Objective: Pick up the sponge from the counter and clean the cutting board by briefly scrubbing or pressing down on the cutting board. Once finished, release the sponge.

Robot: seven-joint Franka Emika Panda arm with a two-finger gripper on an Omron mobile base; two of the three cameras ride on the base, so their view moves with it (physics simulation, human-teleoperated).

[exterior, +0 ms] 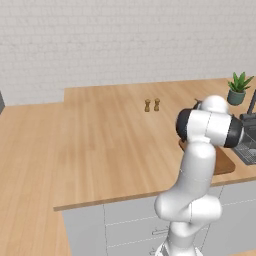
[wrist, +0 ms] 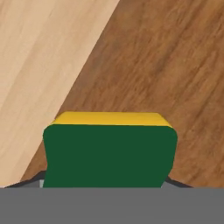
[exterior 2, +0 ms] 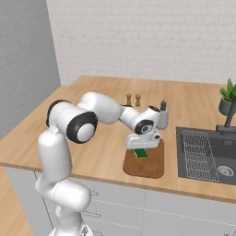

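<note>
Countertop (exterior 2: 92, 152) lies lightest at the left of the right base view, its pale planks running toward nine o'clock from the cutting board (exterior 2: 150, 168). Next along, the gripper (exterior 2: 142, 148) points straight down over that reddish-brown board, jaws closed narrow on the sponge (exterior 2: 140, 153), which sits pinched between them at the board's ten o'clock corner, held clear above the wood. In the hand view the sponge (wrist: 109, 153) has its dark green face toward the camera with the yellow layer at twelve o'clock, and the cutting board (wrist: 175, 78) spreads from there round to three o'clock. I judge the sponge light and soft, likely to squash under pressure, so a hold across its two long sides suits it. Further right sits the sink (exterior 2: 207, 154).
</note>
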